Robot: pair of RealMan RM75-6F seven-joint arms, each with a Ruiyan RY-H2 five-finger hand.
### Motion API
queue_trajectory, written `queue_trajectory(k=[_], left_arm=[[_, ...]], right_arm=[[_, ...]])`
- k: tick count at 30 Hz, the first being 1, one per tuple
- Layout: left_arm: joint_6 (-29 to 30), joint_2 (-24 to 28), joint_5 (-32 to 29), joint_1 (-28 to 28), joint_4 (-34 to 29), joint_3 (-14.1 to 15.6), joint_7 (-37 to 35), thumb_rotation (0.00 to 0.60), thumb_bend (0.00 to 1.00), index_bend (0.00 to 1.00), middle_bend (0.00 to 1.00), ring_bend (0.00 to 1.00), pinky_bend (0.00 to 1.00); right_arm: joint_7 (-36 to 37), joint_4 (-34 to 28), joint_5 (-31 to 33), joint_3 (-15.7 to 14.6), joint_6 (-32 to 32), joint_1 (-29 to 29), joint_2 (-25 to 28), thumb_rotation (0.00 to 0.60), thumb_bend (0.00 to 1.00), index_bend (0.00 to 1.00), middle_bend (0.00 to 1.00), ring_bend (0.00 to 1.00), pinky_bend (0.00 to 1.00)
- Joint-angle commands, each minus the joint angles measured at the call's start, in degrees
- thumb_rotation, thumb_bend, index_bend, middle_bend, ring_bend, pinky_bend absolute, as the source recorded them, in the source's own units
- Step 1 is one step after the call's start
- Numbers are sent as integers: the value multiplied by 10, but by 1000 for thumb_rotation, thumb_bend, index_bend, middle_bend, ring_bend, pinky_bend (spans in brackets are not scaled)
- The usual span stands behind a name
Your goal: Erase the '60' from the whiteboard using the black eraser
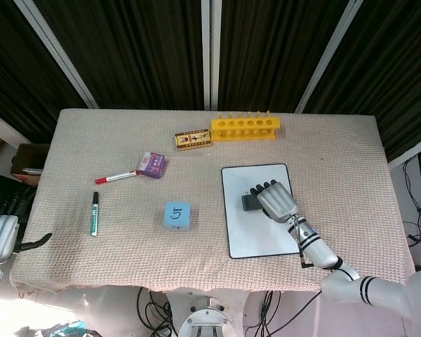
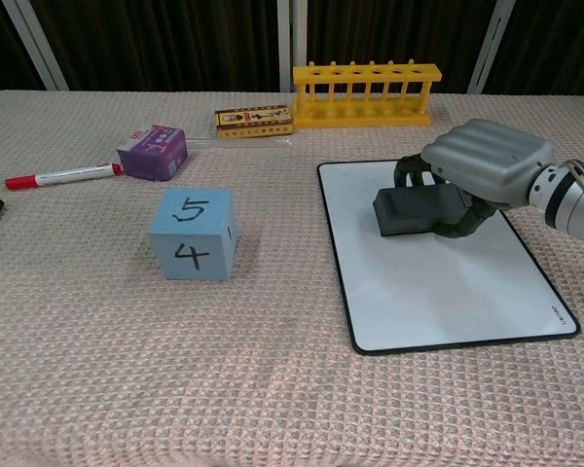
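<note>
The wiping step is in hand. The whiteboard (image 2: 448, 292) lies on the tabletop (image 2: 127, 370) in front of the yellow test-tube rack (image 2: 367, 93), and no trace of the '60' shows on its surface in either view, so the erasing looks nearly or fully done. The next move probably calls for one more flat pass over the board's far half to make sure, then a lift clear of the board. The right robot hand (image 2: 482, 165) reaches in from the board's right edge, palm down, knuckles arched, fingers (image 1: 261, 189) curled over and clamped on the black eraser (image 2: 417, 210), which sits flat on the board's far half, towards its left edge. The left robot hand (image 1: 0, 237) hangs off the tabletop's left edge, far from the whiteboard, fingers apart, holding nothing.
</note>
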Motion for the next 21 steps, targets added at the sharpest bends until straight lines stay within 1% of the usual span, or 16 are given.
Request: queue_trajectory(k=[1,15,21], left_arm=[[-1,2,-1,2,2,1,-2,442,128,84,58,98,199],[-17,20,-19,0,6,-4,-8,444,128,85,58,97,199],[-25,16,-22,-1,15,-4,-17,444,128,84,58,97,199]], right_arm=[[0,17,0,9,-1,8,-14,600,380,845,747,650,753],[6,115,18,46,-32,55,-93,600,382,842,747,650,753],[9,152,27,65,-42,77,-122,600,383,842,748,650,753]])
